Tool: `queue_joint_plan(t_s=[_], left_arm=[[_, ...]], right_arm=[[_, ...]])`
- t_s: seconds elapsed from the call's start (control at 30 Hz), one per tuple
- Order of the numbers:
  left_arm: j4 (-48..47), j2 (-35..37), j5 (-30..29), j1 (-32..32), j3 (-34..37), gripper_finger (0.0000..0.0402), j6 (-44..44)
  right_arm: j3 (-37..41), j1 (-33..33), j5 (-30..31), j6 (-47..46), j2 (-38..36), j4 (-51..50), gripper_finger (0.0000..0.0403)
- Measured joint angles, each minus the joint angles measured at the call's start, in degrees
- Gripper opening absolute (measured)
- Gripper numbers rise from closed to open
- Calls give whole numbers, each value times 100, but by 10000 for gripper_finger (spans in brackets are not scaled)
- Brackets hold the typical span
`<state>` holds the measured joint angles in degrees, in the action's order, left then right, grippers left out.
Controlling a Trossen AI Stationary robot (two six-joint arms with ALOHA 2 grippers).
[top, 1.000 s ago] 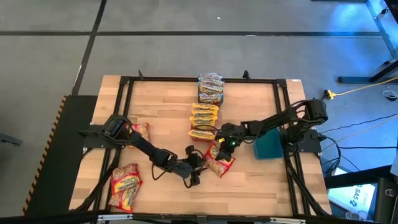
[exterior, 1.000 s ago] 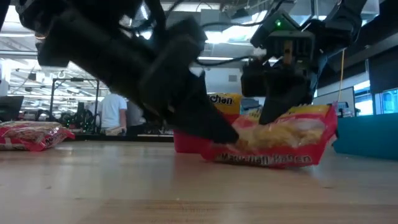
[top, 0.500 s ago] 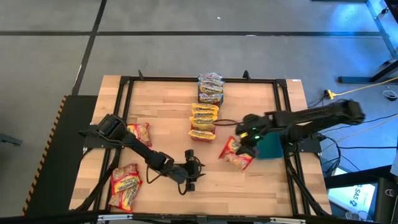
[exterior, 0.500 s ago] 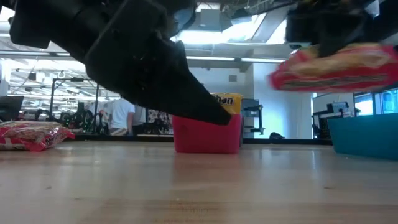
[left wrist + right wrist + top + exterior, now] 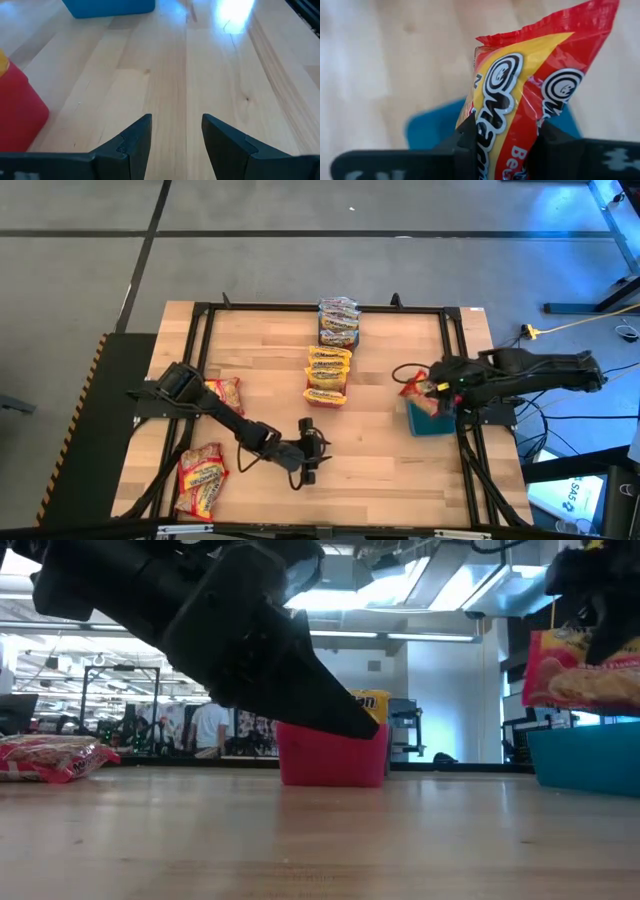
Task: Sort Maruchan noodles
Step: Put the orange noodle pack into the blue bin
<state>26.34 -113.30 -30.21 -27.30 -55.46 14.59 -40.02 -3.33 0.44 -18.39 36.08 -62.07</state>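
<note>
I see right tool (image 5: pixel 428 387) clamping red-yellow crinkly plastic noodle packet (image 5: pixel 415 389) above teal plastic bin (image 5: pixel 432 420). Red plastic bin (image 5: pixel 332 754) holds yellow packets (image 5: pixel 328 375). Left tool (image 5: pixel 175 137) released, low over tabletop (image 5: pixel 390 460).

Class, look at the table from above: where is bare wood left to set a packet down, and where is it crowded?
Bare wood lies between the middle row of packets and the teal bin, and along the table's near edge right of the left pincer. The near left corner holds loose packets.

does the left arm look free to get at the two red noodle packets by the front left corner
Probably yes: the left hand is open and empty, and only bare table shows between it and those packets.
</note>
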Motion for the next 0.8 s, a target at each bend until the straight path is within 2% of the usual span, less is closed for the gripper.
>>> queue_joint_plan(t_s=[0.23,0.37,0.6,0.8], left_arm=[[0,0,133,109,0,170,28],[-5,0,137,110,0,170,26],[-13,0,139,115,0,170,26],[-26,0,141,131,0,170,24]], right_arm=[[-395,0,867,639,382,-1228,85],[-307,0,702,817,823,-1331,85],[-309,0,775,813,1599,-1182,85],[-621,0,806,1074,2184,-1085,85]])
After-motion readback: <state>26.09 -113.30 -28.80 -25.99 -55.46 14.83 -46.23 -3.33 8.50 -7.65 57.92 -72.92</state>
